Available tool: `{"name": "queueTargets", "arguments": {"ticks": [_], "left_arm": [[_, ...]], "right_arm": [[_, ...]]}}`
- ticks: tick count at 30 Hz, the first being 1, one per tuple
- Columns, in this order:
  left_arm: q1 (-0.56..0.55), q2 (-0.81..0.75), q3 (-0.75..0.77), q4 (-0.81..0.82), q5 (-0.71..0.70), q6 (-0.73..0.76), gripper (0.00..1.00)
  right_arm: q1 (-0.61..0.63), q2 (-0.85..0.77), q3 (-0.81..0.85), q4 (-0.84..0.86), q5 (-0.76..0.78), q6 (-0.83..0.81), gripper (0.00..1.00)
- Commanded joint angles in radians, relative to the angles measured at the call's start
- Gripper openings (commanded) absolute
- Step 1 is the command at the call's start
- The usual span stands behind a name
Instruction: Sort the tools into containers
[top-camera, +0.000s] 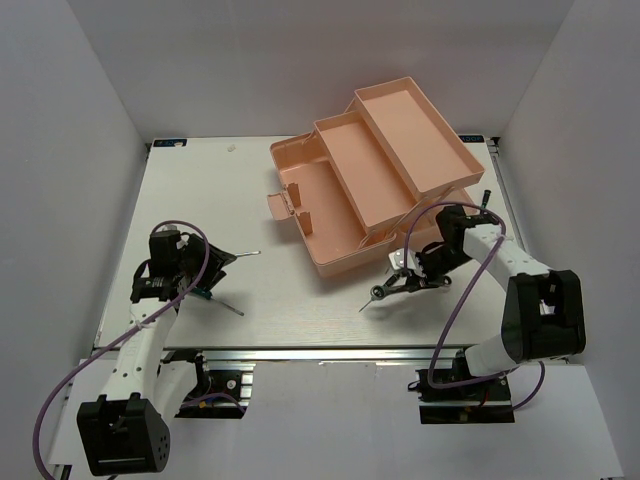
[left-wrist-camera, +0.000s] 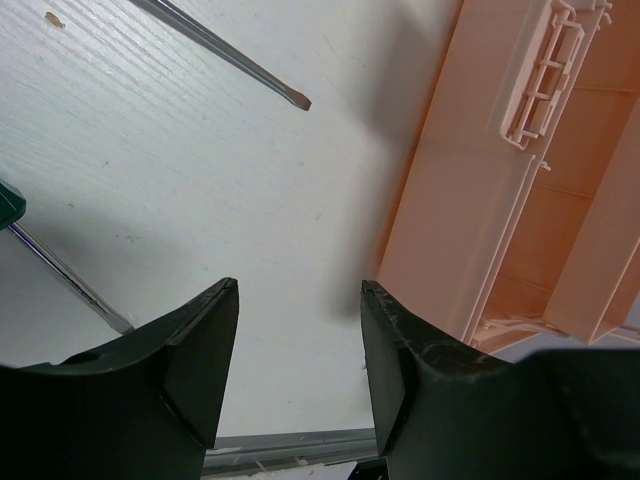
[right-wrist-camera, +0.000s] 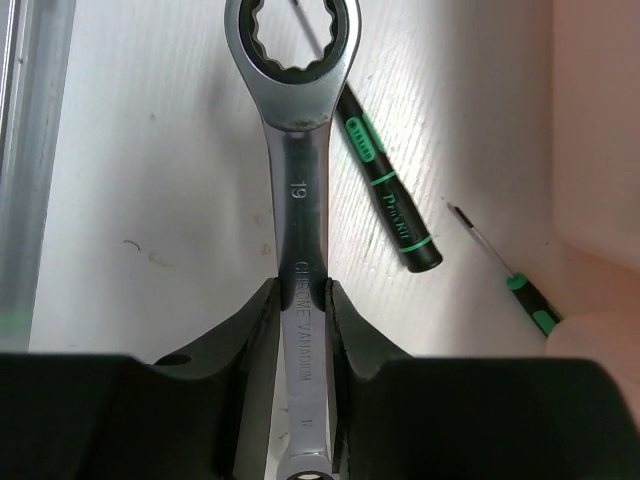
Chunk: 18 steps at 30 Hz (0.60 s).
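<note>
One silver wrench (right-wrist-camera: 296, 230) is pinched by its shank in the right gripper (right-wrist-camera: 300, 290), long axis pointing to 12 o'clock from the fingers, while overhead the pink toolbox (top-camera: 345, 190) lies at 11 o'clock, nearest this arm.

Glossy chromed metal wrench (right-wrist-camera: 303, 210), smooth plastic toolbox (top-camera: 322, 212), wood-grained table (left-wrist-camera: 200, 210)
</note>
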Motion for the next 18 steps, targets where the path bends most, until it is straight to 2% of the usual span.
{"name": "queueTargets", "arguments": {"ticks": [1, 5, 8, 11, 12, 15, 16, 17, 18], "left_arm": [[0.002, -0.015, 0.011, 0.032, 0.015, -0.002, 0.62], [0.002, -0.029, 0.008, 0.041, 0.027, 0.0, 0.62], [0.002, -0.032, 0.007, 0.049, 0.035, 0.001, 0.62], [0.002, -0.021, 0.014, 0.051, 0.043, 0.006, 0.62], [0.0, -0.02, 0.019, 0.052, 0.044, 0.01, 0.62], [0.0, -0.011, 0.037, 0.04, 0.044, 0.023, 0.62], [0.0, -0.006, 0.042, 0.037, 0.044, 0.026, 0.62], [0.002, -0.006, 0.051, 0.034, 0.044, 0.027, 0.62], [0.002, -0.004, 0.054, 0.026, 0.04, 0.032, 0.62]], "right_arm": [[0.003, -0.031, 0.074, -0.059, -0.113, 0.038, 0.0], [0.027, -0.034, 0.158, -0.125, -0.227, 0.092, 0.0], [0.114, -0.039, 0.235, -0.129, -0.307, 0.195, 0.0], [0.22, -0.021, 0.316, -0.039, -0.373, 0.401, 0.0], [0.248, -0.011, 0.357, -0.009, -0.387, 0.522, 0.0], [0.338, 0.041, 0.448, 0.152, -0.435, 0.743, 0.0], [0.355, 0.055, 0.467, 0.216, -0.446, 0.958, 0.0], [0.374, 0.081, 0.479, 0.294, -0.446, 1.089, 0.0], [0.378, 0.093, 0.485, 0.491, -0.443, 1.237, 0.0]]}}
